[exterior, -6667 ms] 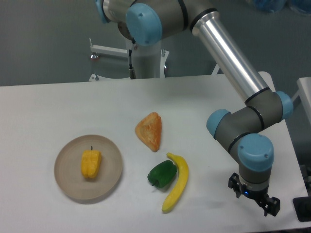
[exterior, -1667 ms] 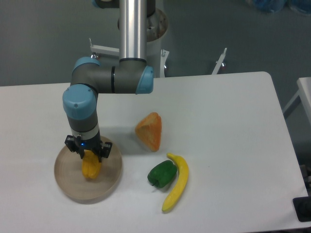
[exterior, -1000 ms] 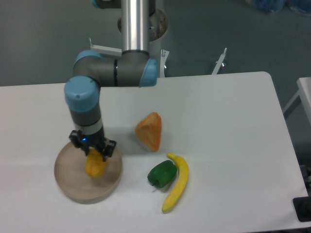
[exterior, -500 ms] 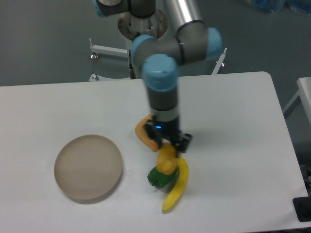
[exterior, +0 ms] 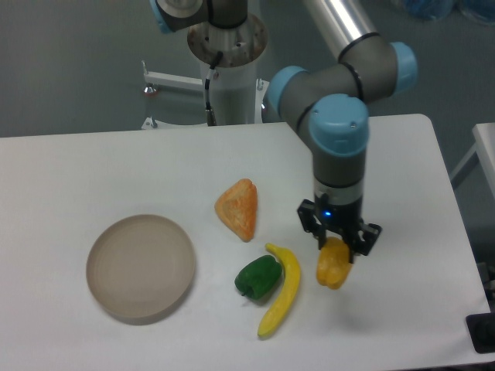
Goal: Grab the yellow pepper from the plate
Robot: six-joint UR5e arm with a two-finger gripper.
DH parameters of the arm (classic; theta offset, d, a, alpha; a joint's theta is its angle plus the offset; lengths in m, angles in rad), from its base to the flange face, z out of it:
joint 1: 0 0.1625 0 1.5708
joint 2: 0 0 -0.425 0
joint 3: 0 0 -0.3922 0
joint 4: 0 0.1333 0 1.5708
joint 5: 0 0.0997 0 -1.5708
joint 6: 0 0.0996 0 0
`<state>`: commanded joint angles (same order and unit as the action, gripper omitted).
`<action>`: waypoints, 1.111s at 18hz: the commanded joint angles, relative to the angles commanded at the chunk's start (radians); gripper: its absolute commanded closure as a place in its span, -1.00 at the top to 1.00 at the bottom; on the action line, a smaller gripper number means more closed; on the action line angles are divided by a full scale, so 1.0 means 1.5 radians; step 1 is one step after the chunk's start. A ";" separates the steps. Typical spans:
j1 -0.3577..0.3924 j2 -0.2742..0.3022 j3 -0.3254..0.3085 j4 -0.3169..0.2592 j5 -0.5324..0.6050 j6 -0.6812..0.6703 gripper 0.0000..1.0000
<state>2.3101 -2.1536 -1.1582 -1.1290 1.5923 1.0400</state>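
Observation:
The yellow pepper hangs in the air right of the banana, held from above by my gripper, which is shut on its top. The beige plate lies bare at the left of the table, far from the gripper. The pepper's stem is hidden between the fingers.
A long yellow banana lies just left of the held pepper, with a green pepper against it. An orange wedge sits further up and left. The table's right edge is close to the arm.
The gripper took the yellow pepper off the plate and carried it rightwards; in the last half second it passed from above the green pepper to right of the banana.

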 joint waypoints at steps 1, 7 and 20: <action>0.011 -0.001 0.009 -0.002 -0.001 0.005 -0.11; 0.043 -0.010 0.017 -0.019 0.000 0.038 -0.11; 0.054 -0.008 0.014 -0.019 -0.001 0.047 -0.11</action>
